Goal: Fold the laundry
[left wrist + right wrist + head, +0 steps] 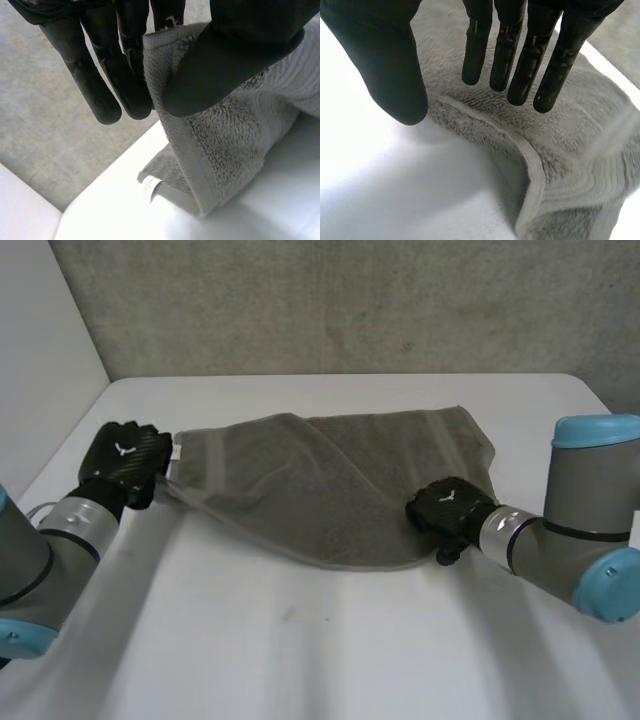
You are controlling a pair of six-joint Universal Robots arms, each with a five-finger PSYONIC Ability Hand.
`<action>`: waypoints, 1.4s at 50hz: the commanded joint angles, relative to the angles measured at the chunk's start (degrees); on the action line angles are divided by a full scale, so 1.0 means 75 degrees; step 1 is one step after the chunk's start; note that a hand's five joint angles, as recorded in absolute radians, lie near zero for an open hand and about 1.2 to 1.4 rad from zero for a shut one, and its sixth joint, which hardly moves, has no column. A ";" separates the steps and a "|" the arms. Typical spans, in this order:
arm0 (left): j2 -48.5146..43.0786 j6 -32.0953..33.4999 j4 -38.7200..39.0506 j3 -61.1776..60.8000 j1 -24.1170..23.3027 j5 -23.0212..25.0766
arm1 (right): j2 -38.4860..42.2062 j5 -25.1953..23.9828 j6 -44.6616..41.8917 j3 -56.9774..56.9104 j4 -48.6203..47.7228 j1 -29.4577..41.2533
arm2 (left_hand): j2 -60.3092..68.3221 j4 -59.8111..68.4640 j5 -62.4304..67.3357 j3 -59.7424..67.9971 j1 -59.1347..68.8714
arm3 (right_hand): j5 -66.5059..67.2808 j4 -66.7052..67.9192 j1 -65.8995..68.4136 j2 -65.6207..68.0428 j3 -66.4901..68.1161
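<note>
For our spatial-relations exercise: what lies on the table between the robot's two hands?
The towel spans that stretch, left hand to right hand, seen in the head view.

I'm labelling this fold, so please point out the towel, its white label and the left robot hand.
towel (pixel 330 490), head view, middle of the cloth.
white label (pixel 150 188), left wrist view, its middle.
left robot hand (pixel 125 462), head view, back of the hand.

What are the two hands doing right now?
Left hand: shut, pinching the towel at its edge.
Right hand: open, over the towel's edge.
</note>
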 commanded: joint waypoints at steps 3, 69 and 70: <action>0.0480 -0.0088 0.0017 -0.0026 0.0484 -0.0075 | -0.0948 0.0022 0.2241 0.1047 -0.0925 -0.0782 | 0.1365 0.1360 0.1408 0.1375 0.1744 | -0.0632 -0.0515 0.0156 -0.0571 -0.0529; 0.0738 -0.0627 -0.0053 -0.0061 0.0696 -0.0028 | 0.0514 0.0455 0.0638 0.0604 -0.2228 -0.1241 | 0.1365 0.1360 0.1408 0.1375 0.1744 | 0.1648 0.1766 0.2436 0.1709 0.1751; 0.0738 -0.0628 -0.0053 -0.0061 0.0696 -0.0028 | 0.0573 0.0479 0.0638 0.0534 -0.2228 -0.1241 | 0.1365 0.1360 0.1408 0.1375 0.1744 | 0.1986 0.2104 0.2774 0.2047 0.2089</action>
